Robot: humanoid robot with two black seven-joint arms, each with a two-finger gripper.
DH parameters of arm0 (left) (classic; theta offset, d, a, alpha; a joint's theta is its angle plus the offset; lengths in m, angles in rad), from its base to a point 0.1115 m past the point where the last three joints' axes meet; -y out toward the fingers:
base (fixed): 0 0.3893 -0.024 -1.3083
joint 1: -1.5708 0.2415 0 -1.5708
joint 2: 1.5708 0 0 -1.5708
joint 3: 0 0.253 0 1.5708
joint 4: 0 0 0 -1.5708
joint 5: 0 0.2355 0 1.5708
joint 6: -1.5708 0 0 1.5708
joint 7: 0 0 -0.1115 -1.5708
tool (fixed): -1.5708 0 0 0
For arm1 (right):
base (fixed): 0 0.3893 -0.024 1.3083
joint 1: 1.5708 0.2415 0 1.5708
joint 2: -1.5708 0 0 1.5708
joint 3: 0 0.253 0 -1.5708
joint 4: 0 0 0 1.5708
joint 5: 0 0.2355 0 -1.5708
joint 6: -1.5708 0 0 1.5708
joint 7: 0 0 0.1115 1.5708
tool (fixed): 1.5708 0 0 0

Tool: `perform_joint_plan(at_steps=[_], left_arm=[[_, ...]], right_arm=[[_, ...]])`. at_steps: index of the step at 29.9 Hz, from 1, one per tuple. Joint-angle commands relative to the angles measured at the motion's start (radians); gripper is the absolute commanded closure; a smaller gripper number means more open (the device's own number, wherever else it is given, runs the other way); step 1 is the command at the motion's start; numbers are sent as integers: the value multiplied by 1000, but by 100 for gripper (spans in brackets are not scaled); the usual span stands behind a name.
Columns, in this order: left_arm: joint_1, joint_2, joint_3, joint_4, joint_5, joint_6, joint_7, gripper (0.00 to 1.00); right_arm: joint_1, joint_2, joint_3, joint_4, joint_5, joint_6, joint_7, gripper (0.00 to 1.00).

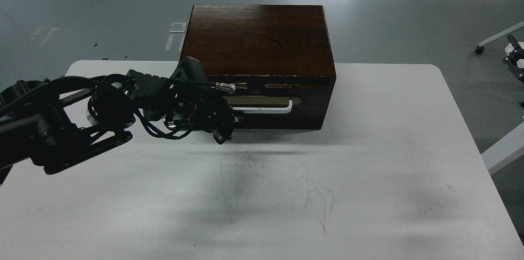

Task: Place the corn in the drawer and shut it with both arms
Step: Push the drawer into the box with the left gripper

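Note:
The drawer (282, 108) of the dark brown wooden box (256, 39) sits pushed in, flush with the box front. Its white bar handle (270, 108) on the brass plate shows. The corn is hidden inside. My left gripper (227, 129) is against the left part of the drawer front, below the handle's left end. It looks dark and bunched, so I cannot tell its fingers apart. My right arm is out of view.
The box stands at the back middle of the white table (368, 170). Scuff marks run across the table's middle. Chair and desk legs (497, 37) stand on the grey floor at the right.

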Motion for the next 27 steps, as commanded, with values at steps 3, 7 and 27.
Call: perform_joint_plan(at_steps=[3,7,27], left_arm=[[-14,-2,0,4,-1,1,0,100],[-14,-2,0,14,-1,1,2,100],[-30,-5,2,35,-1,1,2,100]], right_arm=[[-1,0,0,1,0,0,-1,0],[-3,0,0,1,0,0,-1,0],[-3,-1,3,-1,0,0,0,0]])
